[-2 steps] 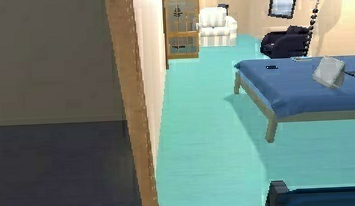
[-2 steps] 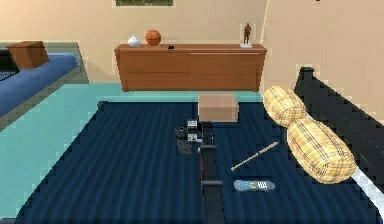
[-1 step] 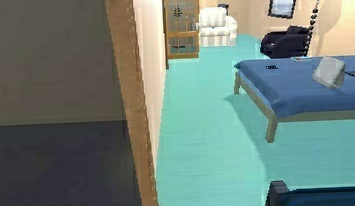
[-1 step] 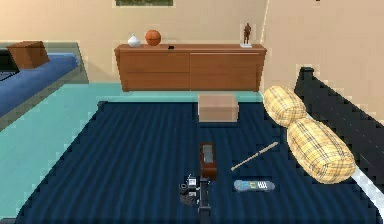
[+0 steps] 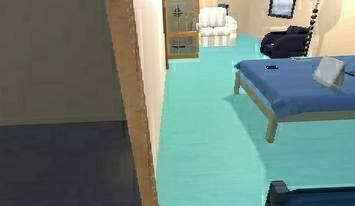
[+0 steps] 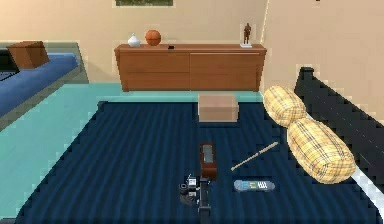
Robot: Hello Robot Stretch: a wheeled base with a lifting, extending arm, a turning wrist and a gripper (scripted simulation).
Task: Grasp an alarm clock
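Jaws near a dark rectangular block (image 6: pixel 208 158) on the navy bedcover (image 6: pixel 110 150); cannot tell if they grasp anything.

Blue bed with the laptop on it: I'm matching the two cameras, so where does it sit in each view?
Forward view: the blue bed lies at the right, running to the right edge, with the laptop on top.
Arm side view: likely the same blue bed, at the left edge, around mid-height.
Shared landmark: the teal floor alongside the bed.
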